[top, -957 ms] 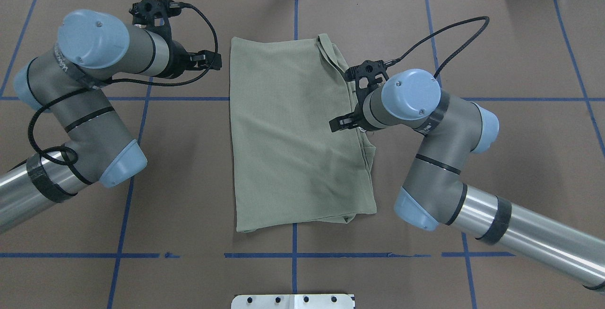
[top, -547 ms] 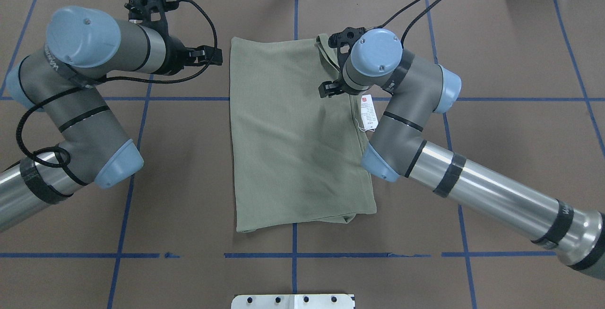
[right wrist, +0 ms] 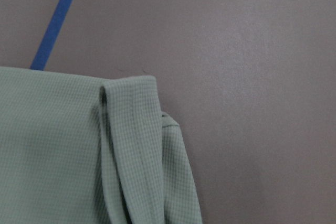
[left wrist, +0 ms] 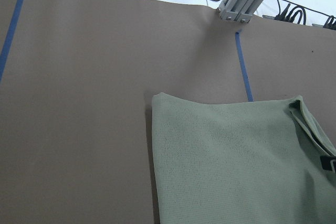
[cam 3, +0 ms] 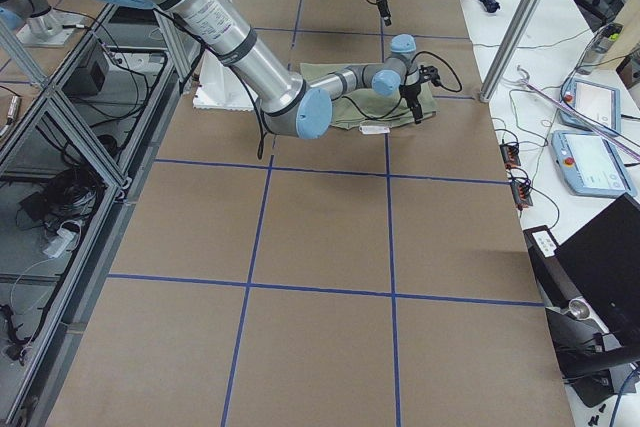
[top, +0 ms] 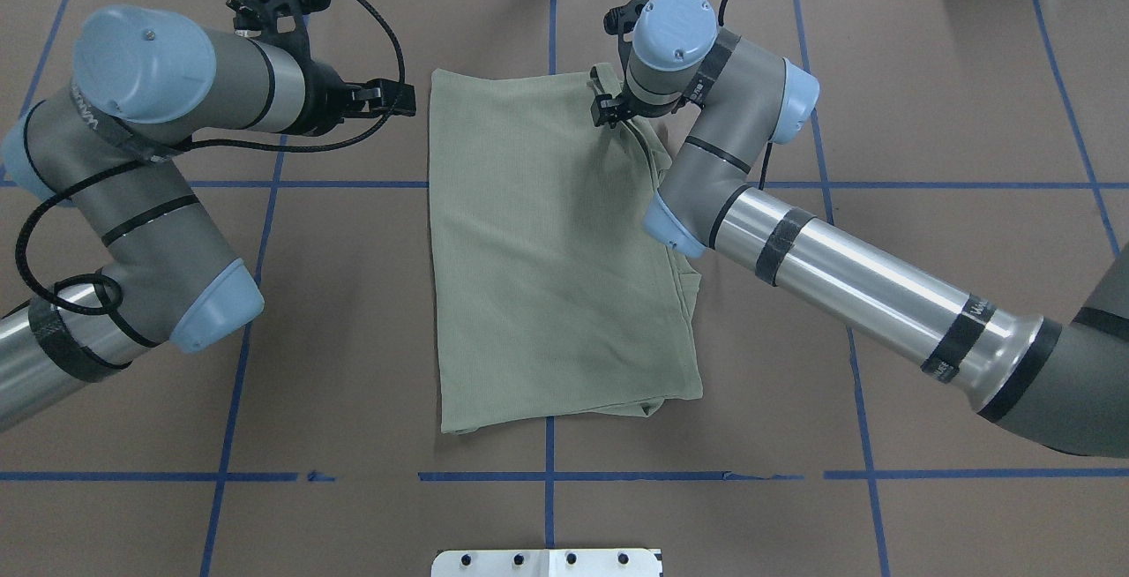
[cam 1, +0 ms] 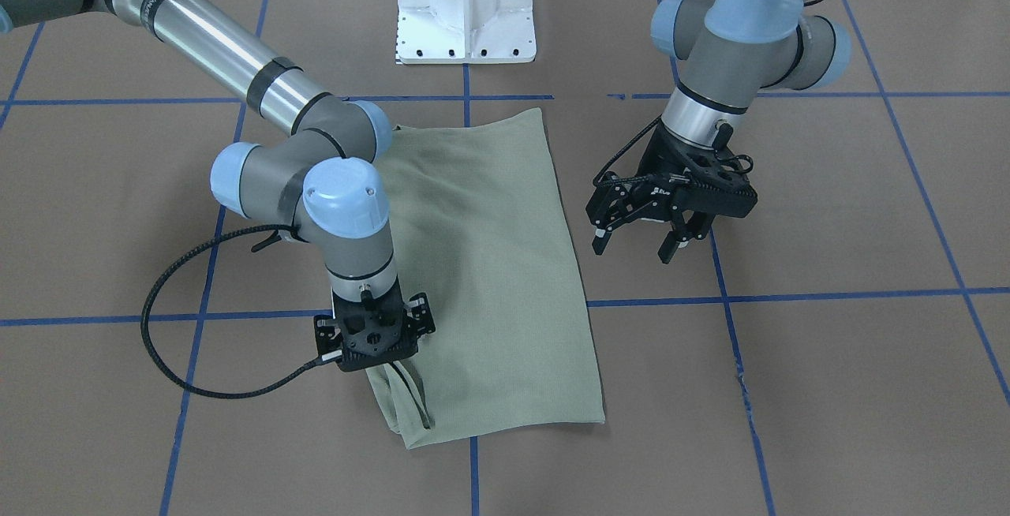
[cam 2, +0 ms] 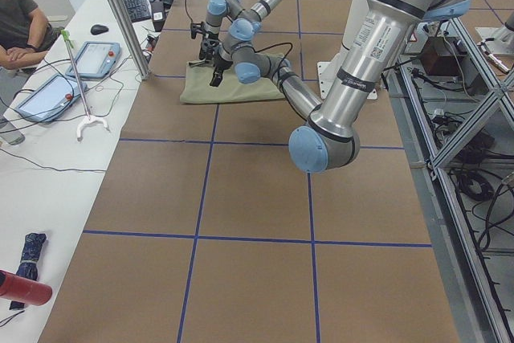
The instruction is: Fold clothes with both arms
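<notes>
Bright, even light from above. A soft shadow lies on the shirt (cam 1: 505, 279) by the right arm (cam 1: 213, 43), whose silver tube shines. Pictures look clear.

Brown-covered table, folded shirt at its middle.
The table (top: 926, 74) is covered in flat brown sheeting, ruled into big squares by blue tape lines (top: 549, 506). A sage-green shirt (top: 547, 259), folded into a tall rectangle, lies flat at the centre of the overhead frame, its right edge bunched in layered folds. A white base plate (top: 547, 562) sits at bottom centre, well apart from the shirt.
</notes>
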### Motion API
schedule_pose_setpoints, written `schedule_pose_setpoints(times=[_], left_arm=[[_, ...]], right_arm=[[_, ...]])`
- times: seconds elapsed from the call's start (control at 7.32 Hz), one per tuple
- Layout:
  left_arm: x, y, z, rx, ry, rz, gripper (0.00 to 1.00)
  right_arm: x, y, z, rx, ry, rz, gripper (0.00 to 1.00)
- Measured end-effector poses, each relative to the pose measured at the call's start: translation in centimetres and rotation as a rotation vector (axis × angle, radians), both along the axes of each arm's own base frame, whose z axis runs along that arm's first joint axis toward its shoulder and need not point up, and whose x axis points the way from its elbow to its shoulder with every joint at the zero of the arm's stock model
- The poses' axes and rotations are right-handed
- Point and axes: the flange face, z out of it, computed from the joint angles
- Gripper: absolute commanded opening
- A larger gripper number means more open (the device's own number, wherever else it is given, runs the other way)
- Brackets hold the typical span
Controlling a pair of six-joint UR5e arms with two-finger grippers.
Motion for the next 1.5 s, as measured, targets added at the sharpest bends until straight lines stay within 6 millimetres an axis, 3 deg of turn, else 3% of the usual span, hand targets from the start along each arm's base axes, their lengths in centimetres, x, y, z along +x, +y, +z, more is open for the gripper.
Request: schedule_pose_setpoints(times=[0.41,0.96,1.23,1.5], left_arm=[[-0.2,-0.1,-0.1,0.003,-0.001,-0.001,1.00],[-0.3,-0.2,-0.2,0.003,0.001,-0.003,1.00],[0.1,0.3,-0.8,-0.024,0.032,0.006,1.00],[1.5,3.6,-2.5,-0.191,0.169,0.096,1.00]], right_arm=[[0.4,-0.8,0.0,-0.009,-0.009,-0.014,1.00],[3.2,-3.4,2.5,-0.021,0.022,-0.028,1.00],[5.0,-3.9,0.3,-0.020,-0.033,-0.040,1.00],[6.9,-1.2,-2.9,-0.050,-0.084,-0.076,1.00]])
